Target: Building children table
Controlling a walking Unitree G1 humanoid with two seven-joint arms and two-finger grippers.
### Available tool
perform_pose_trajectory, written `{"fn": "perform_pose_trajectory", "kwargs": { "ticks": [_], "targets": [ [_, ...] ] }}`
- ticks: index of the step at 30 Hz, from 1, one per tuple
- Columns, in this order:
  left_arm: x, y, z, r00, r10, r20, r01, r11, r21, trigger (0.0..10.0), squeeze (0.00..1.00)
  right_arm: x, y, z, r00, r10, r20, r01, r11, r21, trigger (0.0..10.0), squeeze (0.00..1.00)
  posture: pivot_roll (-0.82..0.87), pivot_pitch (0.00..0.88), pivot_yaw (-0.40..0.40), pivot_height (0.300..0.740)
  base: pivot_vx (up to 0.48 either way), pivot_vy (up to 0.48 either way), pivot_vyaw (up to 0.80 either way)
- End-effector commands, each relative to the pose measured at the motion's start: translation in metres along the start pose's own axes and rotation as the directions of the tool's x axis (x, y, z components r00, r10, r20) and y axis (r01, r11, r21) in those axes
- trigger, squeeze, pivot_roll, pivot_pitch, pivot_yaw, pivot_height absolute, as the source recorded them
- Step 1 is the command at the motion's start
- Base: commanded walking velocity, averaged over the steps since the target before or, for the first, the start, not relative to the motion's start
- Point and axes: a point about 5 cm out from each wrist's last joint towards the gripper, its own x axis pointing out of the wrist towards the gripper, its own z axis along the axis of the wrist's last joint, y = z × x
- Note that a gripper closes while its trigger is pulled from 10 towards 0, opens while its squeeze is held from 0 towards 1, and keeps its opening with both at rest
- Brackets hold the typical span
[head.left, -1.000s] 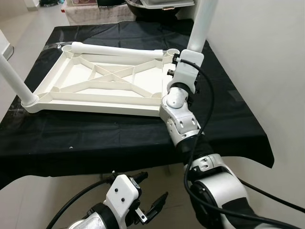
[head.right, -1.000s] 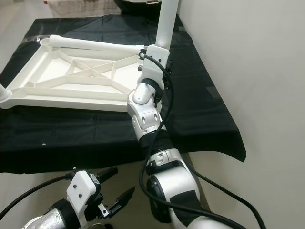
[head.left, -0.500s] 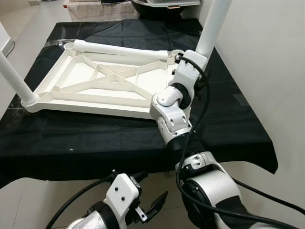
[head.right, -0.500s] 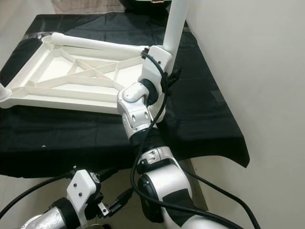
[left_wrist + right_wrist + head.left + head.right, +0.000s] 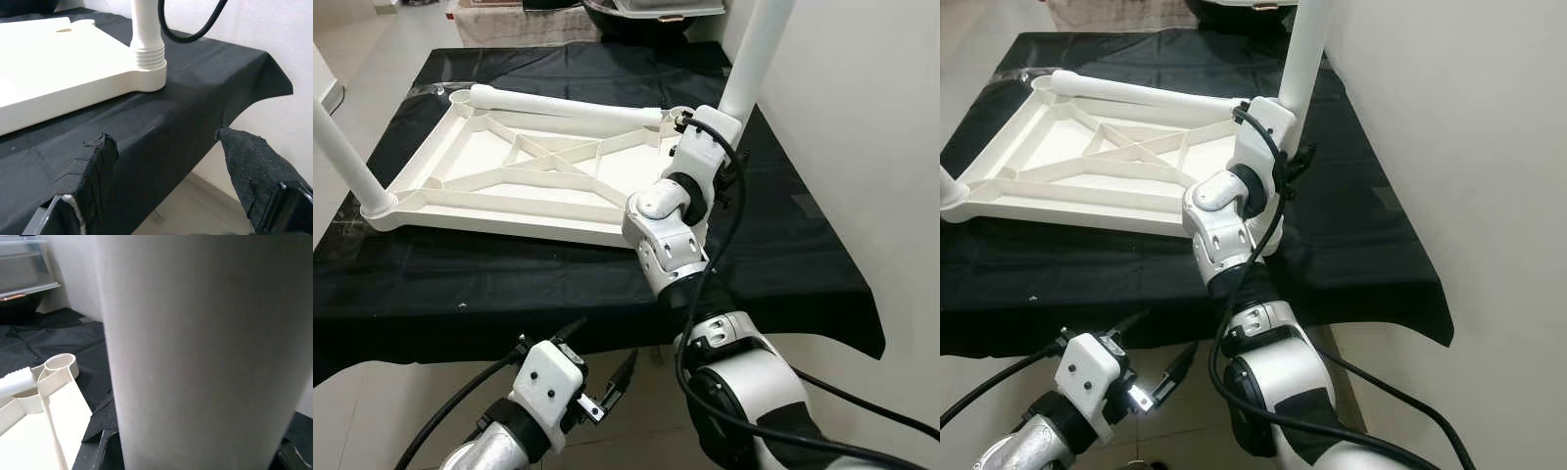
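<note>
A black fabric cloth point(image 5: 558, 274) covers the worktop and hangs over its front edge. A plain white wall point(image 5: 862, 117) stands just beside it. Beyond the far edge sits a clear plastic container point(image 5: 666, 8).

Bright, even indoor light; soft shadows; head views sharp — right wrist view blurred by the close white leg point(image 5: 195, 347).

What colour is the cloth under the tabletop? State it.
Black: the cloth lies under the white tabletop, clearest in the left eye view.
</note>
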Motion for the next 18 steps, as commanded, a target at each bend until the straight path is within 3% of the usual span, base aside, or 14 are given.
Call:
{"fn": "perform_pose_trajectory", "kwargs": {
  "ticks": [1, 7, 9, 18],
  "targets": [
    [-0.0020, 0.0009, -0.0075, 0.999, 0.019, -0.033, -0.019, 1.000, 0.001, 10.0, 0.00, 0.0022, -0.0232, -0.0590, 0.960, -0.141, -0.243, 0.105, 0.982, -0.155, 10.0, 0.00, 0.17, 0.159, -0.033, 0.740, 0.000, 0.000, 0.00],
    [-0.0016, 0.0006, -0.0090, 0.999, 0.019, -0.033, -0.019, 1.000, 0.003, 10.0, 0.00, 0.0074, -0.0285, -0.0588, 0.951, -0.196, -0.238, 0.162, 0.975, -0.153, 10.0, 0.00, 0.17, 0.159, -0.030, 0.740, 0.000, 0.000, 0.00],
    [-0.0011, 0.0006, -0.0101, 0.999, 0.023, -0.031, -0.023, 1.000, 0.003, 10.0, 0.00, 0.0069, -0.0299, -0.0578, 0.936, -0.235, -0.264, 0.213, 0.971, -0.108, 10.0, 0.00, 0.17, 0.162, -0.028, 0.740, 0.000, 0.000, 0.00],
    [0.0005, -0.0004, -0.0106, 0.999, 0.020, -0.033, -0.020, 1.000, 0.002, 10.0, 0.00, 0.0069, -0.0285, -0.0599, 0.939, -0.217, -0.268, 0.193, 0.975, -0.113, 10.0, 0.00, 0.17, 0.170, -0.032, 0.740, 0.000, 0.000, 0.00]
  ]
}}
